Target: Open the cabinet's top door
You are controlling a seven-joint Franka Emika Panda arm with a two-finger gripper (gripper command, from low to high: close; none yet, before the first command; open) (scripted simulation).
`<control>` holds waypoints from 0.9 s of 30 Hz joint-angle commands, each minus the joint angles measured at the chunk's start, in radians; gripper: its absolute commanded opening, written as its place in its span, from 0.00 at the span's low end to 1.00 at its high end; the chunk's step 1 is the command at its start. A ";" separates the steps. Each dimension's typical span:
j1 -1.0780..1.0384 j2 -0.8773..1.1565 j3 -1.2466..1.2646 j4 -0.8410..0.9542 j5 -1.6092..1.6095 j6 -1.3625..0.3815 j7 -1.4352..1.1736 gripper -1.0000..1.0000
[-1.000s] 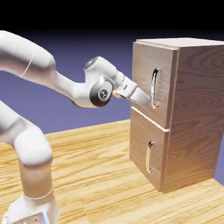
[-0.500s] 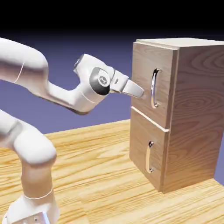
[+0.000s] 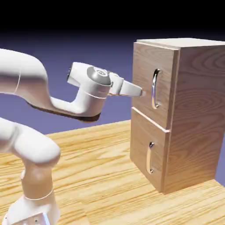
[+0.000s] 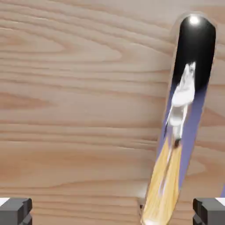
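The light-brown wood-grain cabinet [image 3: 197, 110] stands at the exterior view's right. Its top door [image 3: 144, 66] is shut and carries a long curved silver handle [image 3: 154, 88]. My gripper [image 3: 140, 93] points at that door, just left of the handle at about its mid-height, and I cannot tell if it touches the wood. In the hand view the door's wood [image 4: 79, 96] fills the picture. There the shiny handle [image 4: 184, 110] runs top to bottom, close to the right fingertip [image 4: 210, 212]. The left fingertip [image 4: 15, 211] is far off, so the gripper [image 4: 112, 212] is open and holds nothing.
Below the top door is a shorter lower door [image 3: 139, 145] with a small silver handle [image 3: 150, 157], also shut. The cabinet rests on a wooden table [image 3: 96, 176]. My white arm [image 3: 26, 88] arches over the table's left side.
The hand has risen from near the handle's lower end to about its mid-height and drawn slightly left. The wrist has turned and the forearm has swung lower. The fingers stayed open.
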 commanded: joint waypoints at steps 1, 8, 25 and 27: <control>0.011 -0.008 -0.013 0.002 -0.044 -0.004 0.034 0.50; 0.088 -0.063 -0.103 0.016 -0.348 -0.031 0.268 0.50; 0.363 -0.064 -0.338 0.142 -0.907 -0.128 0.700 0.50; 0.390 -0.047 -0.353 0.160 -0.915 -0.137 0.707 0.00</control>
